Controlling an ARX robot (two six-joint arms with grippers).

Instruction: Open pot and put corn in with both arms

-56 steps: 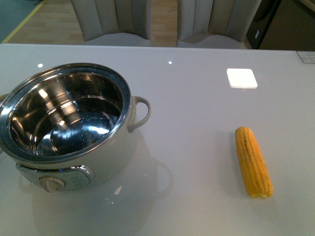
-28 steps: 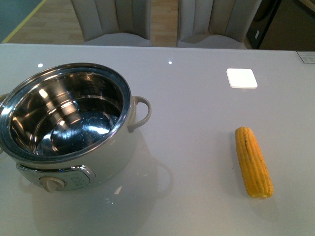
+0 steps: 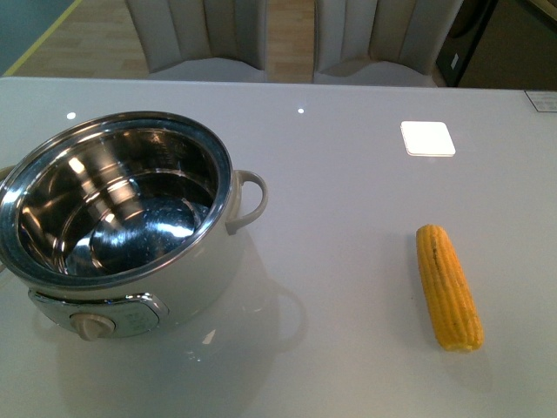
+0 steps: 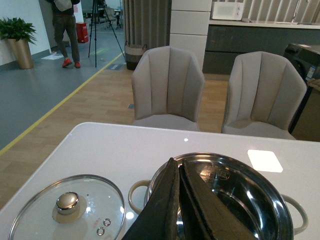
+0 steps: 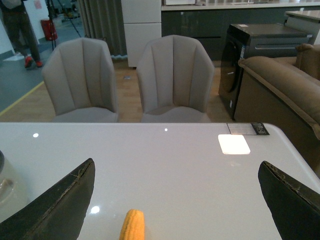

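As the corn point(image 3: 448, 287) looks stiff, light and a bit slick on the kernels, I would grip it across the middle, firm but not crushing; it lies on the desk point(image 3: 348, 200), well apart from the open pot point(image 3: 213, 270), on the R side. The R hand point(image 5: 176, 165) is still well away from the corn w/ fingers wide apart; the L hand point(image 4: 178, 162) points at the pot, fingers together, holding nothing. Vs. the earlier front frames, pot and corn did not move.
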